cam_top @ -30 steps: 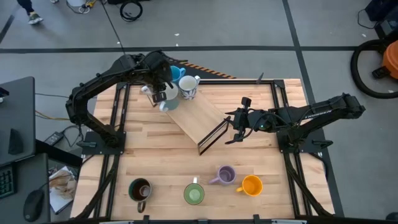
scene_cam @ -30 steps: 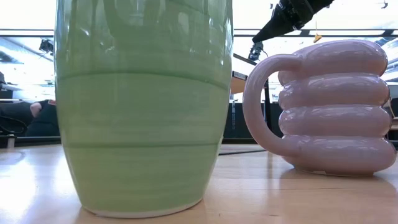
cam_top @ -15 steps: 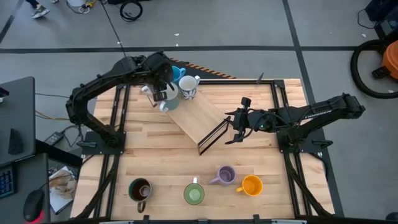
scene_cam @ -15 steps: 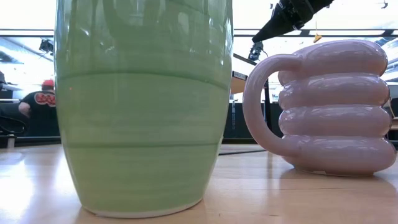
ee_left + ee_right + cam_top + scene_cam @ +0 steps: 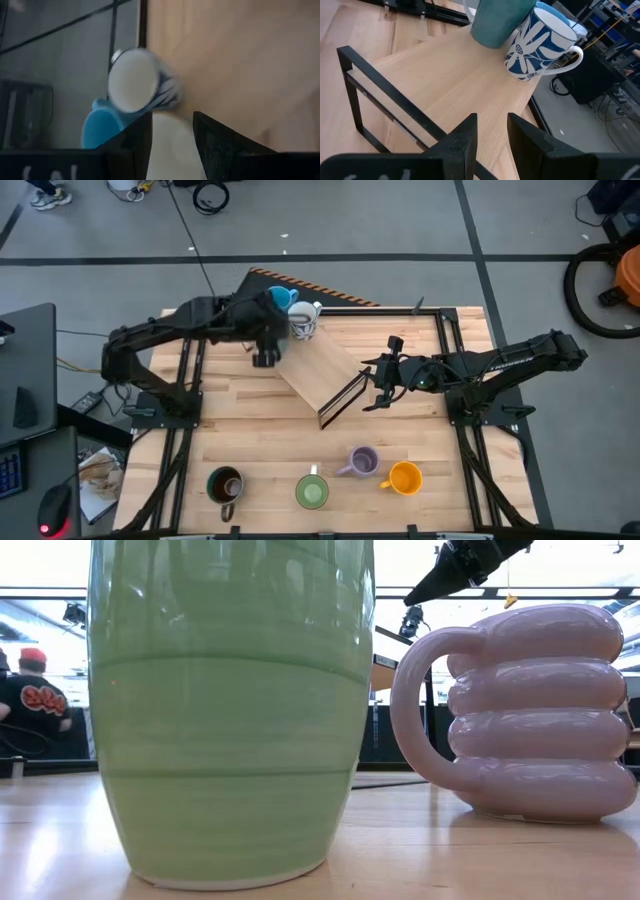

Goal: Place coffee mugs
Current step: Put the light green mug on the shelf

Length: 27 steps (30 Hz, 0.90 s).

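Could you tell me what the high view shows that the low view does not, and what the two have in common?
Only the high view shows the whole wooden table, the tilted wooden board, the dark brown mug, the orange mug, the blue mug and the white patterned mug at the far edge, the left gripper and the right gripper.

Only the low view shows a person in a red cap in the room behind.

Both show the green ceramic mug and the ribbed lilac mug side by side.
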Each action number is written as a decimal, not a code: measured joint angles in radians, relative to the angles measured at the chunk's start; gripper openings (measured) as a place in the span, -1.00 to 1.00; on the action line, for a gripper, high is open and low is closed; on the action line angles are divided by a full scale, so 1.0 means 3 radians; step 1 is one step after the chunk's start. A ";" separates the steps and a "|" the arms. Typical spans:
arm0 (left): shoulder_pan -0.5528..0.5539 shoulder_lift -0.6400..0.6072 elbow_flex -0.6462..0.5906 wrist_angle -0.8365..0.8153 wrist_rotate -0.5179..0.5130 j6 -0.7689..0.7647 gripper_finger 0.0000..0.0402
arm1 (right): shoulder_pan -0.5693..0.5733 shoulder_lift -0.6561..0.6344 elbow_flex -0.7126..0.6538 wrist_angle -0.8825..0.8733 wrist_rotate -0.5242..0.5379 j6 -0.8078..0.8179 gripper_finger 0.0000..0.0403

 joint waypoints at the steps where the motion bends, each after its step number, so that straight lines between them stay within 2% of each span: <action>1: -0.0086 -0.0004 0.0001 -0.0004 0.0005 -0.0053 -0.26 | 0.0000 0.0000 0.0000 -0.0001 0.0000 -0.0001 -0.44; 6: -0.0432 0.0036 -0.0003 -0.0280 0.0239 -0.0478 -0.26 | 0.0001 0.0000 0.0000 -0.0010 0.0000 -0.0012 -0.44; 9: -0.0577 0.0099 -0.0005 -0.0487 0.0246 -0.0716 -0.26 | 0.0000 0.0001 0.0000 -0.0010 0.0000 -0.0015 -0.44; 14: -0.0694 0.0225 -0.0008 -0.0678 0.0145 -0.0906 -0.26 | 0.0001 0.0001 0.0000 0.0008 -0.0001 -0.0022 -0.45; 27: -0.0803 0.0409 -0.0008 -0.1039 -0.0336 -0.0904 -0.36 | 0.0001 -0.0001 0.0000 0.0078 -0.0083 -0.0082 -0.45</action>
